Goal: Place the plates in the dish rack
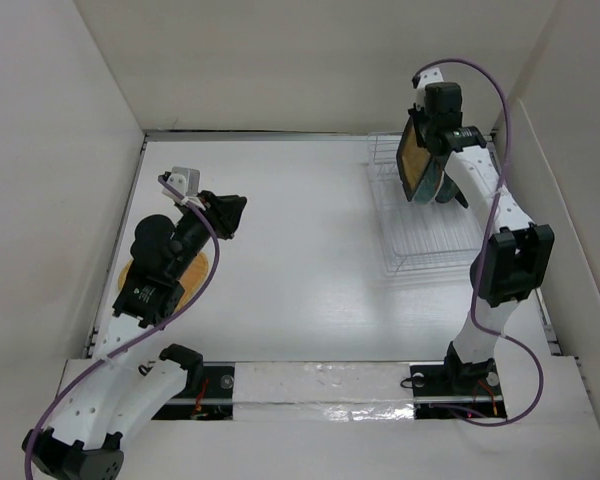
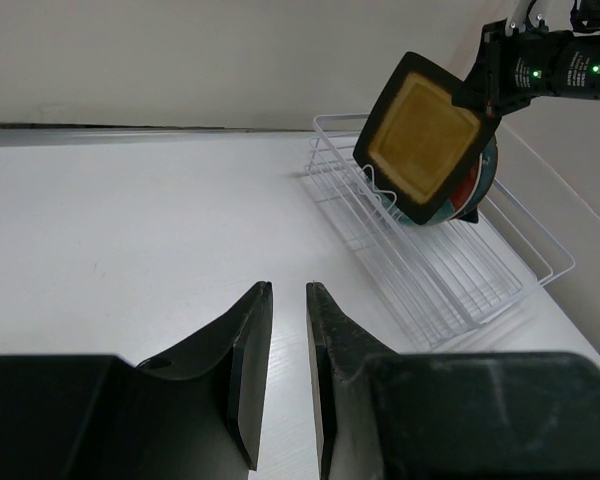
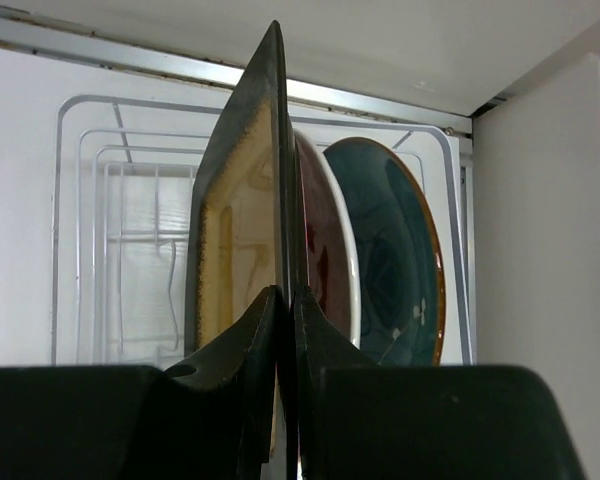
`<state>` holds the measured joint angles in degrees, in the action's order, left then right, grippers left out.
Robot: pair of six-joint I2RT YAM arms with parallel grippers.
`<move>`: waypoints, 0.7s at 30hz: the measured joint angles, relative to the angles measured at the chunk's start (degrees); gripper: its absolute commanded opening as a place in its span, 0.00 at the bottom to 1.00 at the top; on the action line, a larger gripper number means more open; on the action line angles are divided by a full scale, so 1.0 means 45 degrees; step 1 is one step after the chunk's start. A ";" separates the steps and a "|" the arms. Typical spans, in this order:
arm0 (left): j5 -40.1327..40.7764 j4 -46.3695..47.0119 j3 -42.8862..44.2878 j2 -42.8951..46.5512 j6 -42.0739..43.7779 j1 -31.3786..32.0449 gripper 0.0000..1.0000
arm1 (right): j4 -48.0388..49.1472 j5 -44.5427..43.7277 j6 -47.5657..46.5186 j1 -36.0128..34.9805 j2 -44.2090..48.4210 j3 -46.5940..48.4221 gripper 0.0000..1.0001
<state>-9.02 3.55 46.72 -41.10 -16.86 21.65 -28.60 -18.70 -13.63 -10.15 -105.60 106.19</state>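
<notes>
At the tabletop's (image 1: 300,250) far right corner, the right fingers (image 3: 235,400) pinch the mustard plate (image 2: 425,135) over the rack (image 1: 430,255); left fingers (image 2: 248,370) slightly parted, empty, near the left edge.

Bright and even from overhead; washes the white worktop (image 1: 300,250) nearly flat, leaving only faint soft shadows beneath the dish rack (image 1: 425,225). Glints off the glossy strip (image 1: 320,385) at the near edge. Up close on the wrists: goes soft on the dark left pincer (image 2: 288,295), blurs the square plate (image 3: 230,230) edge in the right pincer (image 3: 287,300), catches a sheen on the teal plate (image 3: 390,250).
</notes>
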 measured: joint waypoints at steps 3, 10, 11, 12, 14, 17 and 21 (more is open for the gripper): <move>0.0000 0.0000 0.0000 -0.0034 0.0000 0.0000 0.18 | 0.0588 0.0053 -0.0044 -0.0024 0.0000 -0.0350 0.00; -0.0005 0.0005 0.0000 -0.0034 -0.0005 0.0000 0.18 | 0.2875 -0.0083 -0.0092 -0.0107 0.0238 -0.1938 0.00; 0.0000 0.0005 0.0000 -0.0034 -0.0005 0.0000 0.18 | 0.3099 -0.0131 -0.0097 -0.0131 0.0335 -0.2157 0.00; -0.0005 0.0005 0.0000 -0.0034 -0.0005 0.0000 0.18 | 0.3570 -0.0180 -0.0112 -0.0151 0.0481 -0.2560 0.00; -0.0010 0.0005 0.0000 -0.0044 -0.0019 0.0000 0.18 | 0.4255 -0.0262 -0.0102 -0.0180 0.0777 -0.3220 0.00; -0.0010 0.0015 -0.0015 -0.0053 -0.0044 0.0000 0.18 | 0.4867 -0.0389 -0.0092 -0.0267 0.1039 -0.3823 0.00; -0.0063 0.0010 -0.0034 -0.0092 -0.0049 0.0000 0.18 | 0.5289 -0.0563 -0.0189 -0.0364 0.1078 -0.4080 0.00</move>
<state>-9.30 3.60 46.57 -41.52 -17.08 21.65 -4.80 -21.23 -14.48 -11.79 -100.75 87.83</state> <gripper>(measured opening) 0.175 0.142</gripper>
